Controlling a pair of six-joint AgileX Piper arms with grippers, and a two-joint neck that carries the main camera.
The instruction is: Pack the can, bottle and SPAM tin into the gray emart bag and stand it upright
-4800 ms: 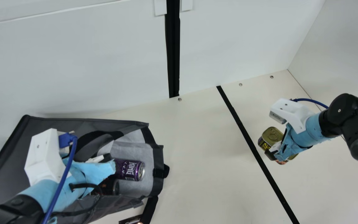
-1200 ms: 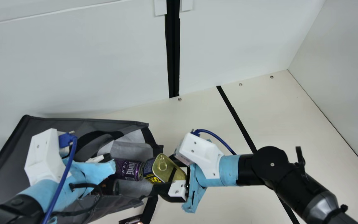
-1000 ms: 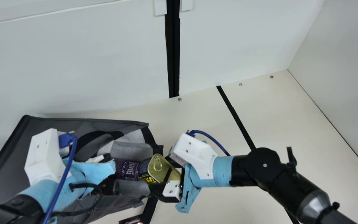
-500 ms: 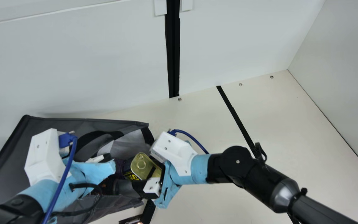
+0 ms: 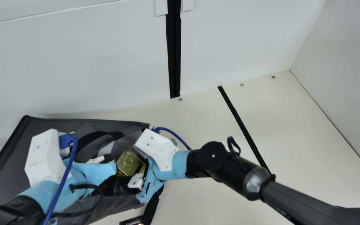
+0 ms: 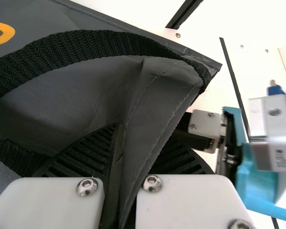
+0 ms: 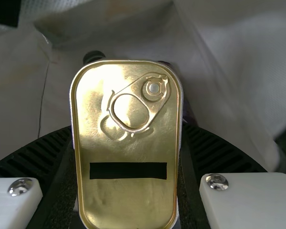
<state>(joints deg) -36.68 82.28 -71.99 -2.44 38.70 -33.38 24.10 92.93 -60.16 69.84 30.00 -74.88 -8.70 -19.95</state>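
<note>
At the bag's open mouth, our R gripper [image 7: 127, 143] has the SPAM tin [image 5: 128, 162] pinched by its sides, ring-pull end showing, tin just inside the bag [image 5: 8, 162]. The bag lies on its side w/ its mouth toward our R arm, so a sideways feed makes sense, prob. b/c that spares us lifting over a rim. Our L gripper [image 6: 127, 138] is pressed together on a fold of the bag's cloth, near the handle [image 6: 105, 43]; we judge that's to keep the mouth from sagging onto the tin (thin cloth, floppy stuff). Gripping the tin by its sides prob. lets us open up & back out w/o dragging it, tho a finger could snag the lining.

Hard to make out: a dark cylinder [image 5: 108, 187] in the bag's mouth, partly behind our L arm; can or bottle, can't tell. Smth dark & rounded [image 7: 93, 57] peeks past the tin's far end, deeper in the bag, no ID. The bag's base end is partly cut off, & our L arm covers a good part of its middle. The tin's underside is hidden too, so whether it touches the lining, we can't say. Standing the bag upright is yet to do.
</note>
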